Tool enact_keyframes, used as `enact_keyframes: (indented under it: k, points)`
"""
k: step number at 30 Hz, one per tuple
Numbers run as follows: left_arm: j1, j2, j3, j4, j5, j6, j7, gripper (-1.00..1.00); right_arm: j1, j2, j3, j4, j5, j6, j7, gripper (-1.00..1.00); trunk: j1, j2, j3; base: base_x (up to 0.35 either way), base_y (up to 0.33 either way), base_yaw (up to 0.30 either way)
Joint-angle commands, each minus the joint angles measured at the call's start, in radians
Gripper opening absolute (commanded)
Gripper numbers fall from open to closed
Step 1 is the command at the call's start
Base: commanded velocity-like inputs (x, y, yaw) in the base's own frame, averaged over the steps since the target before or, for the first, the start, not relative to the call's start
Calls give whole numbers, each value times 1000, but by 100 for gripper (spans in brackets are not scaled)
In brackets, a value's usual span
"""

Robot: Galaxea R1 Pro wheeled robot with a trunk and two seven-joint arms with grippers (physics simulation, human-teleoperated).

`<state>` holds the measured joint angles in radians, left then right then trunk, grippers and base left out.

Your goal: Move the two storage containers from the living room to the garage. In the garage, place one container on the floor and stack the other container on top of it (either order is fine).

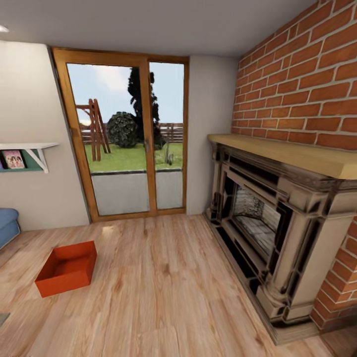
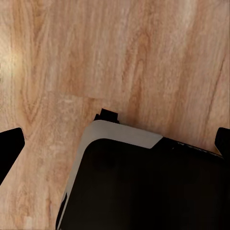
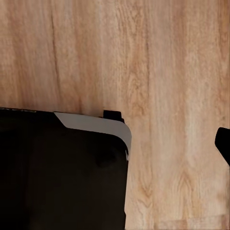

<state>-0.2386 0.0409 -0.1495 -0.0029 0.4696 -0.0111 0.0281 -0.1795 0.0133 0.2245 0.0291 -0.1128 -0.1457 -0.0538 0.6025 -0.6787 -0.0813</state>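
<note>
Light wood planks (image 1: 163,277) covered the living room we stood in, running from a timber-framed glass garden door (image 1: 124,139) at the far wall to an ornate stone fireplace (image 1: 277,233) with a pale wooden mantel (image 1: 297,153) set against a red brick wall (image 1: 307,84). We took the fireplace as our landmark: one plain red-orange rectangular open-topped storage container (image 1: 67,267) lay on the planks well apart from it, across the open floor toward the opposite side of the room, nearer the corner of a blue sofa (image 1: 7,225) and below a small white wall shelf (image 1: 29,153) holding a pink picture. The container sat flat and upright, its open top facing up and nothing inside, so we judged it had not yet been picked up and the carrying to the garage had not begun; of a second container we could say nothing. Our arms hung low beside the body, which is why both wrist views looked straight down at planks and at the dark, grey-edged corner of our own base (image 2: 143,187) (image 3: 62,172). In the left wrist view, dark fingertips (image 2: 9,148) stood at opposite edges of the picture, so we read the left gripper (image 2: 115,146) as spread wide with nothing between its jaws. In the right wrist view just one dark fingertip (image 3: 223,143) showed at the edge, so we could not tell how the right gripper stood. We reckoned the next step was to roll away from the fireplace toward the container and square up to it, since it lay too far for either arm.
</note>
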Motion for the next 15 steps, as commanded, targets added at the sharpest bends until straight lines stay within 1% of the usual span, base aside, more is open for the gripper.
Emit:
enact_keyframes:
  k: [1,9,15]
  points:
    - [-1,0,-9,0,8,-1,3,100,-1,1,9,3,-10,-6,-2,100,1,-1,-2,323,0,272]
    - [-1,0,-9,0,8,-1,3,100,-2,1,9,3,-10,-5,-3,100,1,-1,-2,323,0,272]
    - [-1,-1,-9,0,8,-1,3,100,-1,1,9,2,-8,1,-1,100,1,-1,-2,320,-80,36]
